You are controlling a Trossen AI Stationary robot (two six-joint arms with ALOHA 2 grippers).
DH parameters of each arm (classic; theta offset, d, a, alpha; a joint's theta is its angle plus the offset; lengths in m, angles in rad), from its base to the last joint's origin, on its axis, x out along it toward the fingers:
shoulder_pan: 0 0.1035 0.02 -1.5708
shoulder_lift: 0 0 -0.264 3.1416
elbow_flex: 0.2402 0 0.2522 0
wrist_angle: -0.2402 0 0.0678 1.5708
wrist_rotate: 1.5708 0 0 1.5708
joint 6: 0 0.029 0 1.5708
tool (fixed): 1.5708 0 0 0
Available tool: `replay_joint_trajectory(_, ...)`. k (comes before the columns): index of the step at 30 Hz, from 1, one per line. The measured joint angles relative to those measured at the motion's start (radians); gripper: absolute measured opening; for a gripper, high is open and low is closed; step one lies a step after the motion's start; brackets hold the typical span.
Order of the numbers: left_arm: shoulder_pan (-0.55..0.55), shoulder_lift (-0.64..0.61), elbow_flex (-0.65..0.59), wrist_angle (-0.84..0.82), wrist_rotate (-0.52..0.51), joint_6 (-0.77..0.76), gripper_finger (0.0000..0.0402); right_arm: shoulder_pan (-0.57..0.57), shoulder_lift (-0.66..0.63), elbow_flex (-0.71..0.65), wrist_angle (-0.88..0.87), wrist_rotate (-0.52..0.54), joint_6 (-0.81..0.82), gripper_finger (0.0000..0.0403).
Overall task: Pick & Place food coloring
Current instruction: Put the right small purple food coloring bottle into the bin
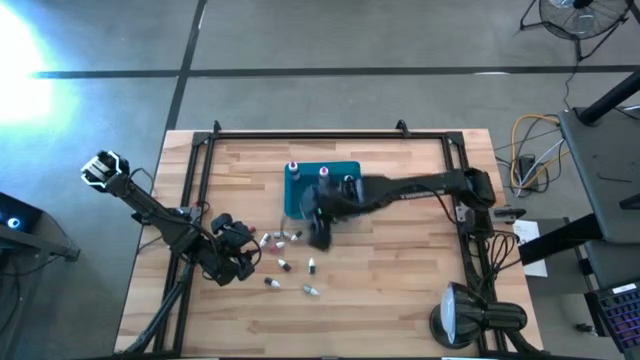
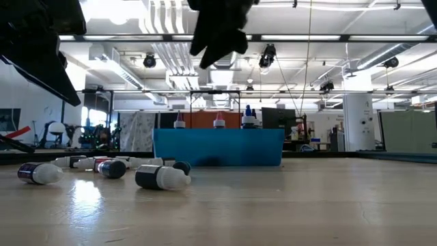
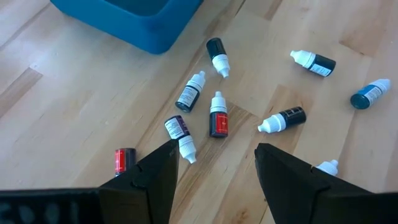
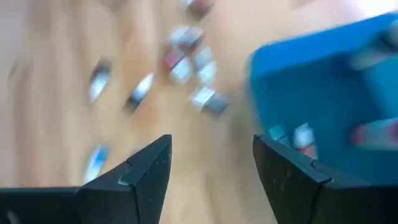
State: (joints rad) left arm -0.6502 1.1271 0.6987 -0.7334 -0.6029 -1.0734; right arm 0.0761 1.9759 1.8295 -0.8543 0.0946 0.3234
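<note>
My left pincer (image 1: 238, 258) hovers released at the desk's (image 1: 400, 300) left. Just right of it, food coloring bottles (image 3: 217, 115) lie on their sides, caps pointing every way. Farther right, my right pincer (image 1: 320, 232) hangs released beside the teal bin (image 1: 300, 205), where a few bottles stand upright.

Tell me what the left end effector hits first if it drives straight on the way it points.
Probably the red-labelled bottle lying between the open left end effector fingers' line, though depth is unclear; other bottles lie close beside it.
</note>
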Motion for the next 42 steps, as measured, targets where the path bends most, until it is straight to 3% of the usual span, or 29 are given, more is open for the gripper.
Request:
replay_joint_trajectory(5, 0.000, 0.000, 0.000, 0.000, 0.000, 0.000, 0.0188, 0.080, 0.012, -0.040, -0.106, -0.038, 0.035, 0.0218)
replay_joint_trajectory(19, 0.000, 0.000, 0.000, 0.000, 0.000, 0.000, 0.0188, 0.235, 0.036, -0.171, -0.055, -0.072, 0.074, 0.0210)
replay_joint_trajectory(33, 0.000, 0.000, 0.000, 0.001, -0.001, 0.000, 0.0188, 0.318, 0.036, -0.234, 0.076, -0.069, 0.288, 0.0210)
replay_joint_trajectory(38, 0.013, 0.002, 0.000, 0.090, -0.228, 0.000, 0.0188, 0.326, 0.036, -0.234, 0.085, -0.065, 0.396, 0.0210)
replay_joint_trajectory(42, 0.011, -0.008, 0.007, 0.107, -0.222, 0.020, 0.0188, 0.345, 0.036, -0.234, 0.087, -0.037, 0.450, 0.0210)
